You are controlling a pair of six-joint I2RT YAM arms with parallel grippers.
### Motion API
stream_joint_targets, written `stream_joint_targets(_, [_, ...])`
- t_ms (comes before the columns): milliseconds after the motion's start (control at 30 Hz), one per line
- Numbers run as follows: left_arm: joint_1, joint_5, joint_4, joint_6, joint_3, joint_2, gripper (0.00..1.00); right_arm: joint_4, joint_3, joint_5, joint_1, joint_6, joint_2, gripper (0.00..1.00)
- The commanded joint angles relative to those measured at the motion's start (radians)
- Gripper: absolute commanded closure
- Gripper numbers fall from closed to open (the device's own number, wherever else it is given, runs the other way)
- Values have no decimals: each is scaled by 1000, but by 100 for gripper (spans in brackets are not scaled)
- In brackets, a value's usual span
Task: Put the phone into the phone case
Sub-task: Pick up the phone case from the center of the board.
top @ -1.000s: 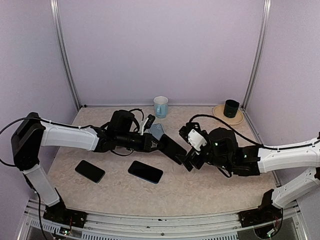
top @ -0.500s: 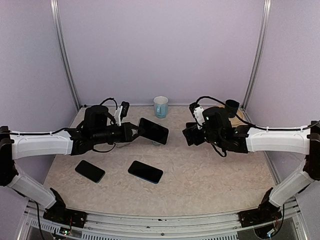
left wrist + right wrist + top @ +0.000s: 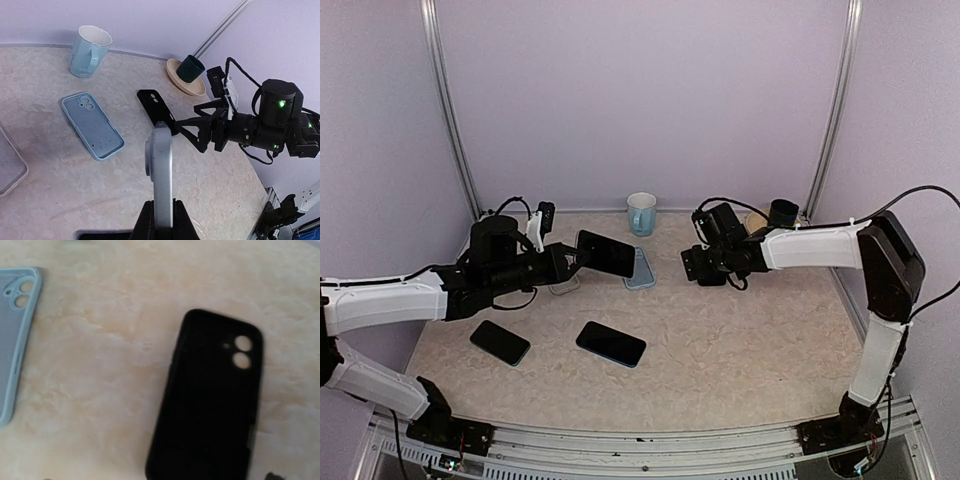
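Nearest the bases: two spare phones (image 3: 610, 343) flat on the table (image 3: 740, 350), untouched.

Further in, on the left: left gripper (image 3: 572, 260) clenched on the phone (image 3: 607, 253), holding it clear of the table and edge-on to its own wrist camera. A second ago, held out over the middle of the table with the other arm's tips at its far end; since drawn back leftward.

Just beyond: blue case (image 3: 92, 126) lying flat, hollow side up.

Farther right: right gripper (image 3: 705, 268), jaws spread with nothing between them, swung away from that meeting point to hang over the black case (image 3: 210, 400).

Likely meaning: phone kept on the left, right side freed to steady a case. Not yet seated in either case.

At the back wall: mug (image 3: 641, 213) and dark cup (image 3: 783, 215).
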Motion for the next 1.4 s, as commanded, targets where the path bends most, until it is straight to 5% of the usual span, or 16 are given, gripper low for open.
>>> stream_joint_targets(0, [5, -11, 78, -17, -19, -25, 100, -54, 87, -31, -29, 22, 100, 11])
stream_joint_targets(333, [5, -7, 82, -24, -39, -36, 100, -73, 217, -151, -80, 68, 243, 19])
stream_joint_targets(833, [5, 0, 96, -36, -48, -26, 100, -78, 300, -135, -94, 64, 367, 26])
stream_joint_targets(1367, [5, 1, 103, -36, -50, -15, 100, -84, 326, -169, -100, 54, 397, 47])
